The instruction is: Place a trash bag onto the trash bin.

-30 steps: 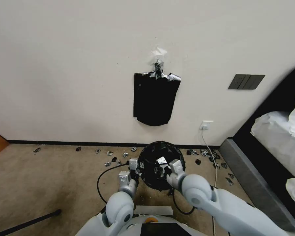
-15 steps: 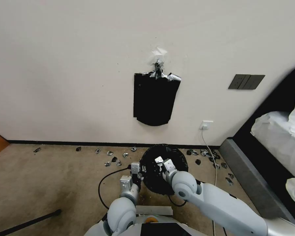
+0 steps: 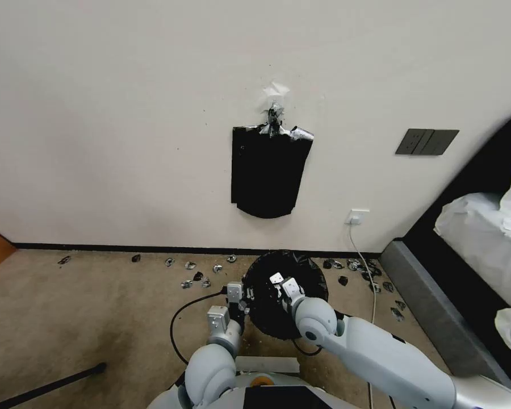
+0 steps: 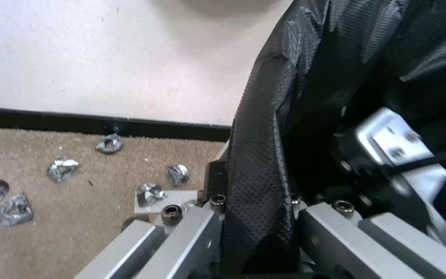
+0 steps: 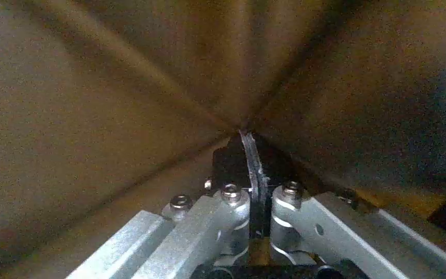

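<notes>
Wrist views: trash bag film pinched, seemingly, between both grippers' jaws.

Wall: you face a plain cream wall with a black baseboard.
On the wall: a flat black sheaf of bags taped up, a dark switch plate, and a white socket with a cable.
Floor: tan carpet, stained, strewn with black and silver scraps.
Right side: you see a dark bed frame with white bedding.

The crinkled, glossy black trash bag is held open by the grippers, near the wall.
</notes>
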Available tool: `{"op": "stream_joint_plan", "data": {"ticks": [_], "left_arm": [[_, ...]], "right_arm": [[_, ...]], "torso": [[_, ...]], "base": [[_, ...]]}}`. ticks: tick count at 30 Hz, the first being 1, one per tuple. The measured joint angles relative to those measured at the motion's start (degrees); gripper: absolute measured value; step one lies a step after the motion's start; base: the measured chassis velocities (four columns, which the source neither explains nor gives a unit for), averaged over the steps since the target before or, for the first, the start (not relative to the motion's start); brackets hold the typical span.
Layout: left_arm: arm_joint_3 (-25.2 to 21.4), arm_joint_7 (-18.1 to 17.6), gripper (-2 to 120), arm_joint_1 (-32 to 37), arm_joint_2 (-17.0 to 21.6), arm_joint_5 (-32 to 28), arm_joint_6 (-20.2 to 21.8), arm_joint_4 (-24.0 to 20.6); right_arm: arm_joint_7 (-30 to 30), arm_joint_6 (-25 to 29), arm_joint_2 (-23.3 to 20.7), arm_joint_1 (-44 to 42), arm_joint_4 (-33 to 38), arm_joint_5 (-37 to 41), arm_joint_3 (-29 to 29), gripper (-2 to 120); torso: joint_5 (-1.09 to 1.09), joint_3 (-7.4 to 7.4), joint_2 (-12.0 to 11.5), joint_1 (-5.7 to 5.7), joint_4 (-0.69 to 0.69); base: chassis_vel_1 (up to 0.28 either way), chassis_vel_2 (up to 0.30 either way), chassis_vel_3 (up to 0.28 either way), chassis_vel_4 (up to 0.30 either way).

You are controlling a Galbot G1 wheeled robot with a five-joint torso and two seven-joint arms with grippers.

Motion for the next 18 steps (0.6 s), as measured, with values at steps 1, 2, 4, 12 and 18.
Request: {"op": "stream_joint_plan", "data": {"ticks": [1,2,4,12,18], "left_arm": [[0.1,0.0,1,0.0,0.1,0.0,0.0,-0.1],[0.1,0.0,1,0.0,0.1,0.0,0.0,-0.1],[0.3,0.0,1,0.1,0.4,0.1,0.0,-0.4],[0.3,0.0,1,1.4,0.8,0.0,-0.2,-2.1],[0.0,-0.1,1,1.2,1.2,-0.5,-0.2,-2.6]], "right_arm": [[0.0,0.0,0.1,0.1,-0.1,0.0,0.0,0],[0.0,0.0,0.1,0.1,-0.1,0.0,0.0,0],[0.0,0.0,0.1,0.3,-0.5,-0.2,-0.1,0],[0.8,0.0,0.9,0.0,-1.7,2.5,1.9,0],[0.9,0.1,0.6,-0.1,-2.0,2.8,2.1,0]], "torso": [[0.00,0.00,0.0,0.00,0.00],[0.00,0.00,0.0,0.00,0.00],[0.00,0.00,0.0,0.00,0.00],[0.00,0.00,0.0,0.00,0.01],[0.00,-0.01,0.0,0.00,-0.01]], "base": [[0.000,0.000,0.000,0.000],[0.000,0.000,0.000,0.000],[0.000,0.000,0.000,0.000],[0.000,0.000,0.000,0.000],[0.000,0.000,0.000,0.000]]}}
